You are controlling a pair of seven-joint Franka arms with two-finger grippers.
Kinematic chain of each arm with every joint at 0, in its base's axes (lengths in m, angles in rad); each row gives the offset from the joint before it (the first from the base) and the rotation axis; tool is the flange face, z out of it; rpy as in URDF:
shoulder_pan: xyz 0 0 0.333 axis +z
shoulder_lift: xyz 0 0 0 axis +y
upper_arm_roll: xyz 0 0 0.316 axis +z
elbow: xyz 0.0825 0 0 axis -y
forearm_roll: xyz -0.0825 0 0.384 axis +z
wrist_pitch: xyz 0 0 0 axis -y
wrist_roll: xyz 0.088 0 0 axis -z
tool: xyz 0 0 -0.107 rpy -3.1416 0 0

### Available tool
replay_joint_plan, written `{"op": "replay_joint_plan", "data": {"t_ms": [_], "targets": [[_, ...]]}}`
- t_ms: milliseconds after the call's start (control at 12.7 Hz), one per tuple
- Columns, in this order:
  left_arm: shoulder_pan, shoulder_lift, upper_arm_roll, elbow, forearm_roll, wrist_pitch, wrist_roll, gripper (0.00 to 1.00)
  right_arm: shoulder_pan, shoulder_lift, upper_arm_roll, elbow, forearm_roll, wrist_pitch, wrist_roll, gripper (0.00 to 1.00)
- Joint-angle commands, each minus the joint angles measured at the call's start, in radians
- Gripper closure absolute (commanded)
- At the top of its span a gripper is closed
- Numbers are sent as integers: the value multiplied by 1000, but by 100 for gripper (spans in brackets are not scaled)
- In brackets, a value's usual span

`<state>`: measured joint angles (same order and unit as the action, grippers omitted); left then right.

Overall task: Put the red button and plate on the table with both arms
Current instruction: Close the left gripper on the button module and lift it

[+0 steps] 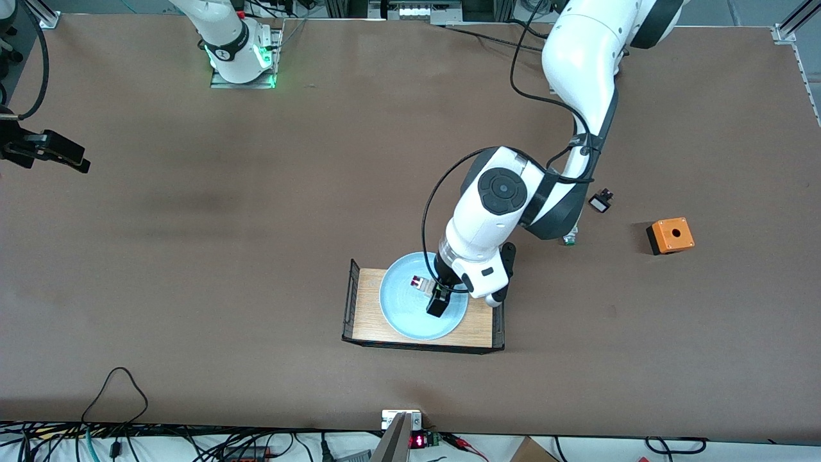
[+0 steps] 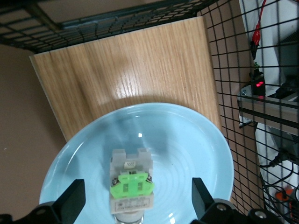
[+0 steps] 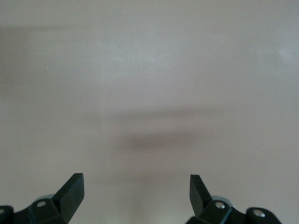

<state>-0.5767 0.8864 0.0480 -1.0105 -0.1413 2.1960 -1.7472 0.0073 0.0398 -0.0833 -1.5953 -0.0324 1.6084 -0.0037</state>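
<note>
The red button [image 1: 418, 282] lies on its side on the light blue plate [image 1: 401, 311], which sits on a light-wood tray [image 1: 367, 301] on the brown table [image 1: 256, 224]. My left gripper [image 1: 438, 300] is open, low over the plate. In the left wrist view the button [image 2: 132, 184] shows its green block and lies between the spread fingers of the left gripper [image 2: 136, 196], untouched, on the plate [image 2: 187, 144]; its red cap is hidden there. My right gripper [image 1: 76, 160] is open and empty over bare table at the right arm's end, as the right wrist view [image 3: 136, 186] also shows.
The tray has black wire ends [image 1: 351, 301]. Toward the left arm's end lie a small black part with a white face [image 1: 601, 203], a green-and-silver switch [image 1: 569, 240] partly hidden by the left arm, and an orange box with a hole [image 1: 670, 235].
</note>
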Motion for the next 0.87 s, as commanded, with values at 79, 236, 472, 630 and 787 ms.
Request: {"op": "replay_joint_plan", "data": {"t_ms": [79,236,472,630,787], "targets": [[-12,34,19,43,17,-2,-3,1,-10,-6,5,-3,3,2,2,0],[-17,32,19,43,17,-2,-5,13,-10,-6,5,-3,3,2,2,0],[-19,32,19,46,15,-4,-8,58,-12,-6,4,-3,3,2,2,0],[-20,32,21,46,15,-5,-8,82,-12,-6,4,-3,3,2,2,0],[-20,25,21,44,17,-15,-8,95,-12,-6,4,-3,3,2,2,0]]}}
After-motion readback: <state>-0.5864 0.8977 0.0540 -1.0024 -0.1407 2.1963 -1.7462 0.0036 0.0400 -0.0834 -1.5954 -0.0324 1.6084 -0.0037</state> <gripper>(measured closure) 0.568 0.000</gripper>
